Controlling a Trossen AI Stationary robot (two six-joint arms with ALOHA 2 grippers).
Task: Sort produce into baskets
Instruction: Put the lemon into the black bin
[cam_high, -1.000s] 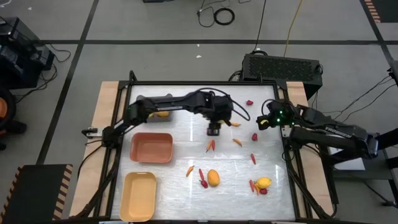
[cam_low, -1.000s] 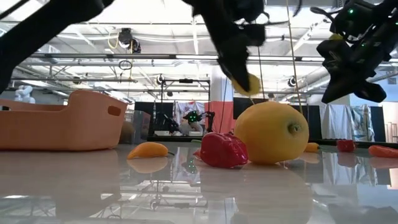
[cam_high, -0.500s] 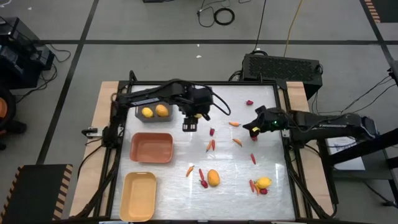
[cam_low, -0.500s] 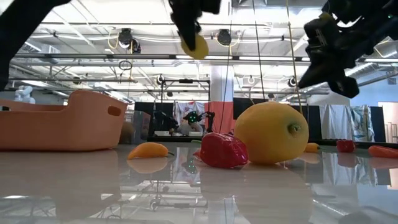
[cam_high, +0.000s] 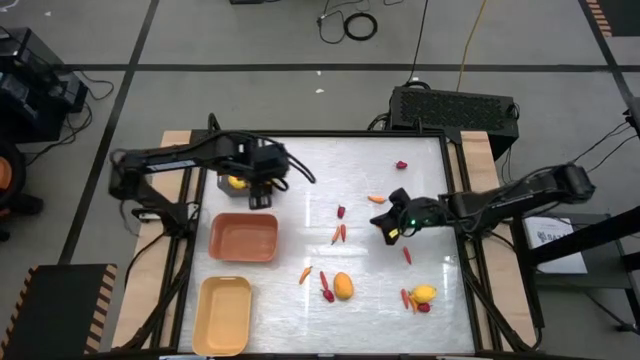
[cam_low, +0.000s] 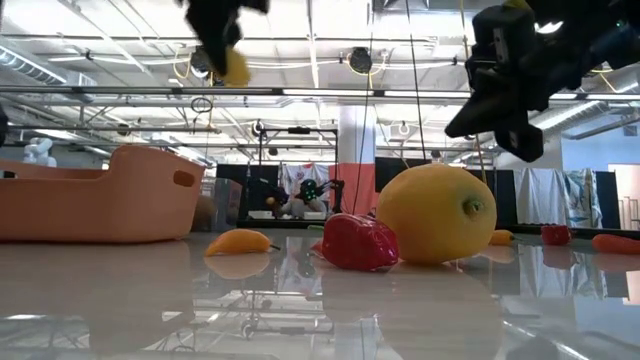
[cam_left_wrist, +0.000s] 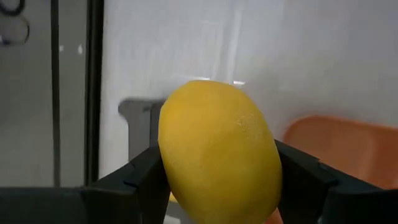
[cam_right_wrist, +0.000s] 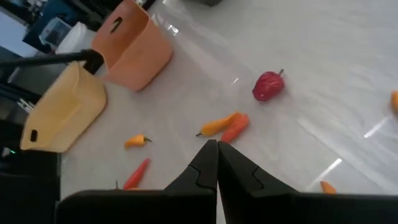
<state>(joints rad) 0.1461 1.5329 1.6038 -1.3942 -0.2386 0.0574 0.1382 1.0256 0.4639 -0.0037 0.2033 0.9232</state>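
High view puts my left jaws (cam_high: 262, 190) over the grey basket (cam_high: 222, 178) at the far left of the bench (cam_high: 420, 262), clamped on a lemon (cam_left_wrist: 217, 149). My wrist camera shows the fruit pinched squarely across its middle, with one grey corner of the basket showing behind it and the orange basket (cam_high: 243, 237) beside that. One lemon seems to lie in the grey basket already, though my arm hides most of it, so I cannot count.

To do this drop well, I should centre over the grey opening, not its near wall next to the orange basket, come low enough that the round fruit will not bounce or roll out, and only then part the jaws. A release from this height risks a hop over the rim.

My right jaws (cam_high: 387, 232) are pressed together and empty, hovering mid-bench near two small peppers (cam_right_wrist: 225, 126) and a red piece (cam_right_wrist: 268, 85). Another lemon (cam_high: 343, 286) and the pale yellow basket (cam_high: 224, 315) wait toward the near edge
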